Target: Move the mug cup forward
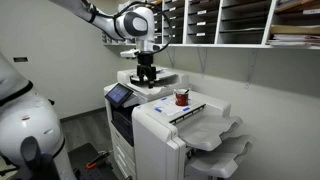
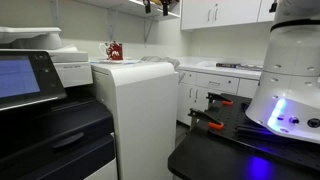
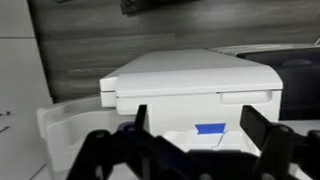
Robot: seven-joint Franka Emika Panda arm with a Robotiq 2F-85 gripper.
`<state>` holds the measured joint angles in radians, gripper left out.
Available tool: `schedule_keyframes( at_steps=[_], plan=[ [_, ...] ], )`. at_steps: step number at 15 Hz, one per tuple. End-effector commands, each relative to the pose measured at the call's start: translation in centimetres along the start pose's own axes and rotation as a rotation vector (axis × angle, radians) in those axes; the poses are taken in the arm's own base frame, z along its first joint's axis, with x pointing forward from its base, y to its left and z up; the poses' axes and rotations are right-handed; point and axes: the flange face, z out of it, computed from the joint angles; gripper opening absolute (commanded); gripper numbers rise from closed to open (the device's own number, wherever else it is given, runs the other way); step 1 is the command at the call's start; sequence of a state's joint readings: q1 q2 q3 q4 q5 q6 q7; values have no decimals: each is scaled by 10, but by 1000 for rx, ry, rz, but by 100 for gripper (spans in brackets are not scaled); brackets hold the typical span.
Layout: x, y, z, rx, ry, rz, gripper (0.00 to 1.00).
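The small dark red mug cup (image 1: pixel 181 97) stands upright on top of the white finisher unit of the printer; it also shows in an exterior view (image 2: pixel 115 51). My gripper (image 1: pixel 147 74) hangs over the printer's lid, to the left of the mug and apart from it. In the wrist view its two dark fingers (image 3: pixel 198 140) are spread wide with nothing between them. The wrist view shows the white printer lid (image 3: pixel 190 80) and a blue tape mark (image 3: pixel 210 128); the mug is out of that view.
The large white printer (image 1: pixel 150 130) has a touch panel (image 1: pixel 120 95) and output trays (image 1: pixel 225 140). Shelves with paper (image 1: pixel 240 20) hang on the wall above. A white robot body (image 2: pixel 295 80) stands on a dark counter with orange-handled tools (image 2: pixel 205 122).
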<state>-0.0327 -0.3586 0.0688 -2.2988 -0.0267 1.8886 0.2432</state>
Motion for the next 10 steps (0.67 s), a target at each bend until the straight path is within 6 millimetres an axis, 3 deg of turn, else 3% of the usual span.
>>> schedule_keyframes(
  at_steps=[1,5,7,10],
  plan=[
    [0,0,-1,0,0,0,100],
    [0,0,-1,0,0,0,100],
    [22,-2,4,51,33,160,100],
    [74,2,21,112,84,308,100]
  ],
)
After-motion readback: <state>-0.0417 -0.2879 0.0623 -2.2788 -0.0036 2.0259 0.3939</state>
